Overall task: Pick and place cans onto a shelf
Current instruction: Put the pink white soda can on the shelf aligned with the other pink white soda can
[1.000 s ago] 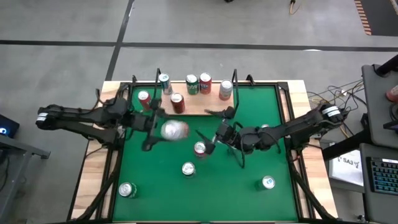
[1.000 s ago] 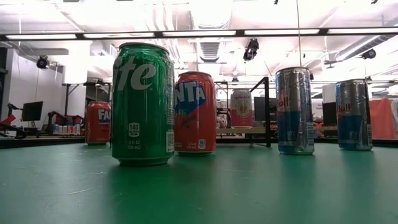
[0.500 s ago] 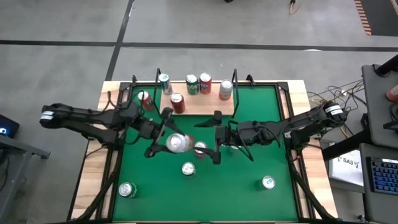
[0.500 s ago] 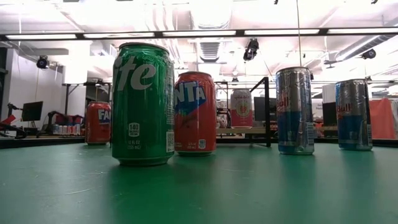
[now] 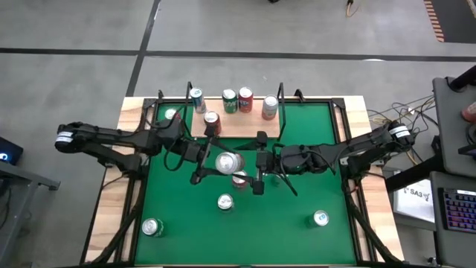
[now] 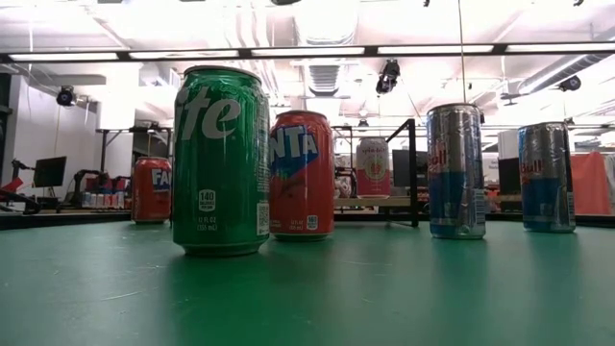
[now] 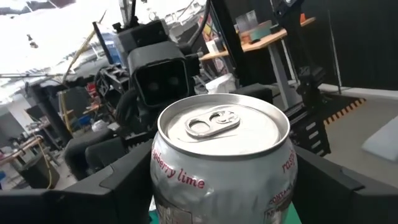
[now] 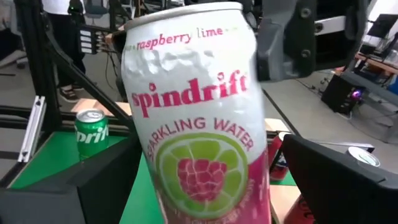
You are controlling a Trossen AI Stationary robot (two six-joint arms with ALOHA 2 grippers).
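— Gripper on the left arm point(image 5: 216, 165) is clamped around a white raspberry-lime can point(image 5: 227, 162), holding it up over the green tabletop point(image 5: 297, 201) a little way short of the shelf point(image 5: 253, 126). Where's the other one?

— Right gripper point(image 5: 259, 164) sits just beside that same can on the side away from the left arm, fingers spread wide with the can between them but, as far as I can see, not yet touching it. Looks to me like a handover.

— So how to do it well?

— Close the right gripper squarely on the can's middle before the left lets go (the can leans a bit in the right wrist view point(image 8: 193, 118), so a level grip matters). Then release the left cleanly and back it straight off.

— And the shelf?

— Six cans stand on or beside it, a green one point(image 5: 230, 100) and a red one point(image 5: 245, 99) side by side at its far edge. Bare board shows on the near side of those, so I'd aim there. A red-bodied can point(image 5: 239, 179) stands on the tabletop right under the handover, on the side away from the shelf; keep both arms high enough to clear it.
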